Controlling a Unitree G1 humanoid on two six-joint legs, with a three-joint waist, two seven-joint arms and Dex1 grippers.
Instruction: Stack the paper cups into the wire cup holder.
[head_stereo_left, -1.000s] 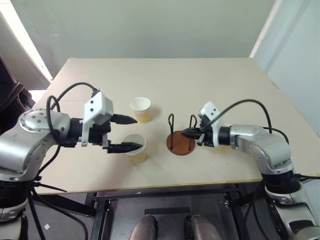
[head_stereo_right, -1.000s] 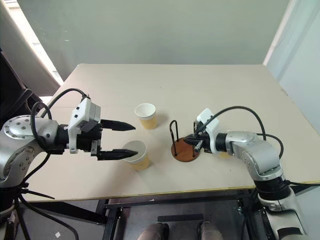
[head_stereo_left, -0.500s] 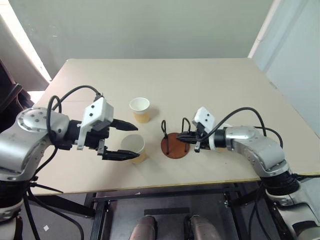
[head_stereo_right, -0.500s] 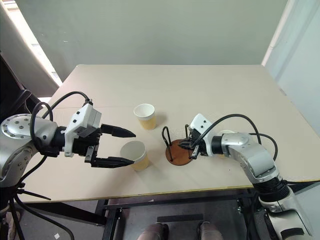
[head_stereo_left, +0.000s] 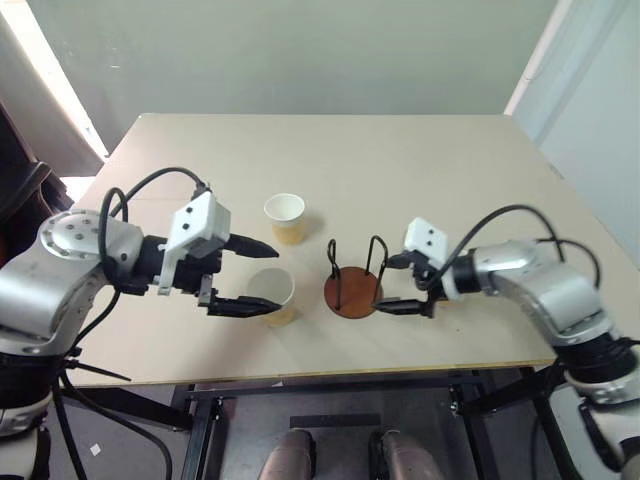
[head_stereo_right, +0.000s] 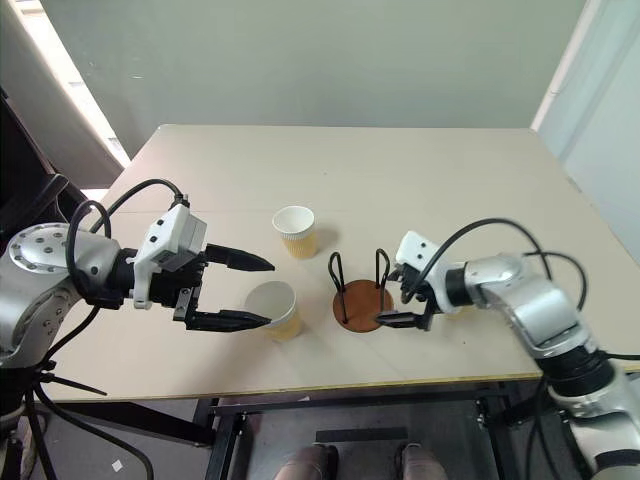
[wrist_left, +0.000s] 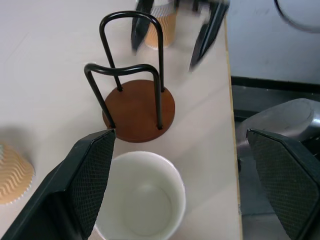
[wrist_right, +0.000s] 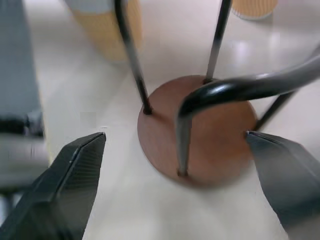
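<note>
- Paper cup (head_stereo_left: 270, 293) stands between the left gripper (head_stereo_left: 261, 273) fingers (jaws wide): close gently, lift straight.
- Right gripper (head_stereo_left: 396, 285), spread wide, flanks the wire cup holder (head_stereo_left: 353, 292).

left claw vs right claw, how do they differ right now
The left claw straddles the near paper cup; the right claw flanks the wire cup holder. The left points toward the table's middle from the left, the right from the opposite side. Both are open and hold nothing.
</note>
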